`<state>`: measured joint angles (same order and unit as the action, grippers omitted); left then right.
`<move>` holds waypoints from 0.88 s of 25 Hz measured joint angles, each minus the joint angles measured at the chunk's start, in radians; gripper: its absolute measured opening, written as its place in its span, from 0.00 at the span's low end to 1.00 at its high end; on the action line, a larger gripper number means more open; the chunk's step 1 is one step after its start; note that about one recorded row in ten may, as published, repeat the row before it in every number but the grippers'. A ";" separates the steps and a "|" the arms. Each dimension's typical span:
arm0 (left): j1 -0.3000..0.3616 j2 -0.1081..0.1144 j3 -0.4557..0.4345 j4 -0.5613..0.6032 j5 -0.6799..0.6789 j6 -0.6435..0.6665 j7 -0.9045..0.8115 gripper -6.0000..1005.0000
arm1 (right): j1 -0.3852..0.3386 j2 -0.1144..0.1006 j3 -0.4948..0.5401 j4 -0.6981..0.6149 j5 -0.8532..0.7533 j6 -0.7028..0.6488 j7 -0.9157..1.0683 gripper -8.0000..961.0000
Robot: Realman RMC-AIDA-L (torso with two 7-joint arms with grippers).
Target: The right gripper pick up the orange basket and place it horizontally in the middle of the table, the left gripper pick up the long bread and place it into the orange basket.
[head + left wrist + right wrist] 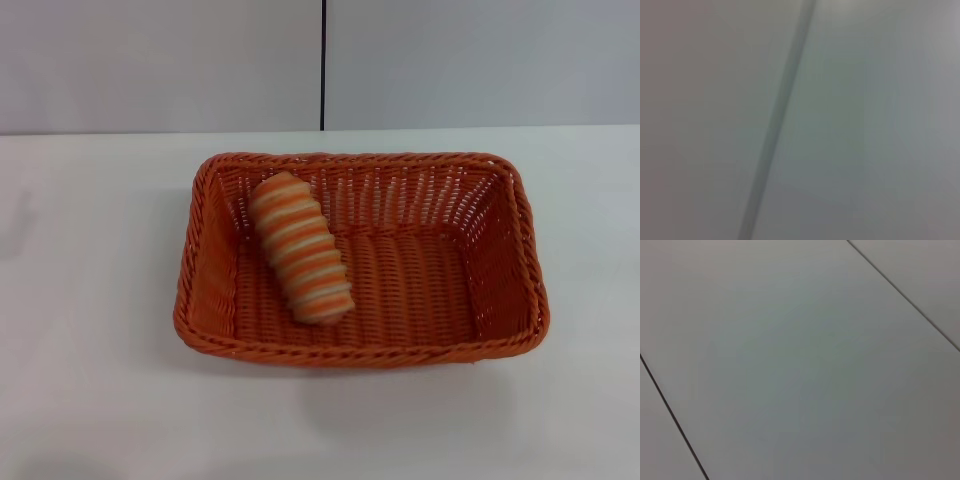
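The orange basket (500, 330) lies lengthwise across the middle of the white table (90, 300) in the head view. Inside it, the long bread (300, 247) with orange and cream stripes rests in the left half, one end leaning up toward the back left wall. Neither gripper shows in any view. Both wrist views hold only plain grey panels with dark seams.
A light grey wall (160, 60) with a dark vertical seam (323, 60) rises behind the table's far edge. White tabletop surrounds the basket on the left, right and front.
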<state>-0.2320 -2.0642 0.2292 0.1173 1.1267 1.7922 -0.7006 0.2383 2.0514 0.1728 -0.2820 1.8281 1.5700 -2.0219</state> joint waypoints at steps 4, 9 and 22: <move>0.025 -0.002 -0.080 -0.026 -0.001 0.009 0.029 0.84 | 0.001 0.002 0.000 0.003 0.000 -0.015 -0.030 0.41; 0.026 -0.003 -0.102 -0.040 -0.003 0.010 0.031 0.84 | 0.016 0.008 0.013 0.008 0.000 -0.028 -0.042 0.41; -0.010 -0.004 -0.111 -0.078 -0.003 0.010 0.097 0.84 | 0.023 0.015 0.034 0.019 0.001 -0.039 -0.061 0.41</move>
<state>-0.2417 -2.0682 0.1178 0.0393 1.1242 1.8024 -0.6033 0.2608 2.0662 0.2065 -0.2632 1.8286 1.5313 -2.0830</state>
